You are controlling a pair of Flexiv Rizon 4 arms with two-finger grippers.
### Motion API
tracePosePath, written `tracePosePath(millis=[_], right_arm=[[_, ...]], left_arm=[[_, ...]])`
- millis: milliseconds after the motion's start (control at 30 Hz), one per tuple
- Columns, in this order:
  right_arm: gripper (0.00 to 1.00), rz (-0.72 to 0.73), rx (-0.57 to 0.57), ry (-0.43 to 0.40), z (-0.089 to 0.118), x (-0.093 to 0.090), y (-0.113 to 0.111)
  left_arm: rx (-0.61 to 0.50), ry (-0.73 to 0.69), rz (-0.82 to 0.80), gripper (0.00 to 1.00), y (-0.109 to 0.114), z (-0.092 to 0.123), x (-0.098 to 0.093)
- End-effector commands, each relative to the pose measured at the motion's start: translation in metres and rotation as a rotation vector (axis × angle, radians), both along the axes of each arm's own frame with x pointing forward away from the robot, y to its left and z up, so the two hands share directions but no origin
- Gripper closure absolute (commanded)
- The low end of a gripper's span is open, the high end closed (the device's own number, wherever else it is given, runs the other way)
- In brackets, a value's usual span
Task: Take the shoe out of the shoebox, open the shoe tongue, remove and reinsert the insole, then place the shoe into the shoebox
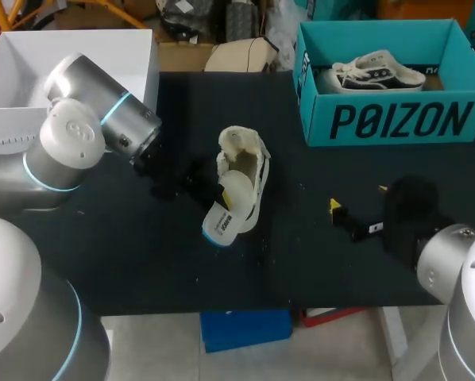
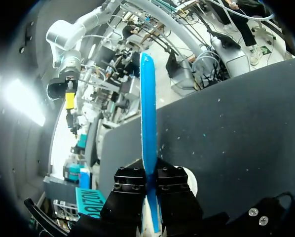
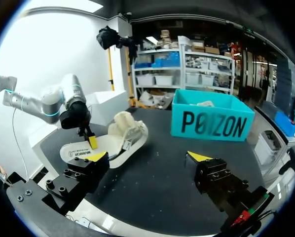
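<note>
My left gripper (image 1: 210, 186) is clamped narrow on the insole (image 1: 225, 214). In the left wrist view the insole's blue edge (image 2: 147, 113) runs straight up between the two black fingers (image 2: 132, 185), which press on it from both sides. From the right wrist view I see one yellow tip of that gripper (image 3: 91, 140) sitting on the insole's white printed face (image 3: 81, 150).

The shoe (image 1: 249, 171) lies near the middle of the black table (image 1: 317, 262), outside the shoebox (image 1: 396, 119), with its opening facing up and its tongue area spread. The insole is partly out of it: one end is at the shoe's opening, and the other sticks out toward the near edge of the table. In the right wrist view the shoe (image 3: 128, 131) rests just beside the left gripper, with the insole reaching out from it along the table.

My right gripper (image 1: 358, 200) hangs over the table to the right of the shoe, well apart from it. Its fingers are spread wide with nothing between them, and the right wrist view shows both yellow tips far apart around bare tabletop (image 3: 147, 158).

The teal shoebox (image 3: 214, 123) stands at the far right of the table, and a second shoe (image 1: 376, 71) lies inside it. A white box (image 1: 31, 71) sits at the far left corner, behind my left arm.
</note>
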State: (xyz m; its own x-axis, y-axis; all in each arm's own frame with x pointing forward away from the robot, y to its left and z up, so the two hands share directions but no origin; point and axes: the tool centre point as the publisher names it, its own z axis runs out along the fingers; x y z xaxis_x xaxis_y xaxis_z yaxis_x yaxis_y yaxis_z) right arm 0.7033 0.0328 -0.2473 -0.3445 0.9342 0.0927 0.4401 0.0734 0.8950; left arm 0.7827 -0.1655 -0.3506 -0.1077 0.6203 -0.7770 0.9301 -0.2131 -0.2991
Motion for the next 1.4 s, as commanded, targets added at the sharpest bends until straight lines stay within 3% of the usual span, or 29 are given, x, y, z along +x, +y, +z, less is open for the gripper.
tracePosePath(millis=[33,700,1333,1367,1400], right_arm=[[0.00,-0.026,-0.012,-0.001,0.001,-0.002,0.006],[0.00,-0.026,-0.012,-0.001,0.001,-0.002,0.006],[0.00,-0.026,-0.012,-0.001,0.001,-0.002,0.006],[0.00,-0.026,-0.012,-0.001,0.001,-0.002,0.006],[0.00,-0.026,-0.012,-0.001,0.001,-0.002,0.006]], left_arm=[[0.017,0.006,-0.023,1.00,0.001,0.003,0.003],[0.041,0.021,-0.104,1.00,-0.015,-0.009,0.034],[0.090,-0.070,-0.006,1.00,-0.026,-0.022,0.071],[0.088,-0.077,0.001,0.97,-0.027,-0.022,0.072],[0.081,-0.079,0.006,0.62,-0.027,-0.020,0.073]])
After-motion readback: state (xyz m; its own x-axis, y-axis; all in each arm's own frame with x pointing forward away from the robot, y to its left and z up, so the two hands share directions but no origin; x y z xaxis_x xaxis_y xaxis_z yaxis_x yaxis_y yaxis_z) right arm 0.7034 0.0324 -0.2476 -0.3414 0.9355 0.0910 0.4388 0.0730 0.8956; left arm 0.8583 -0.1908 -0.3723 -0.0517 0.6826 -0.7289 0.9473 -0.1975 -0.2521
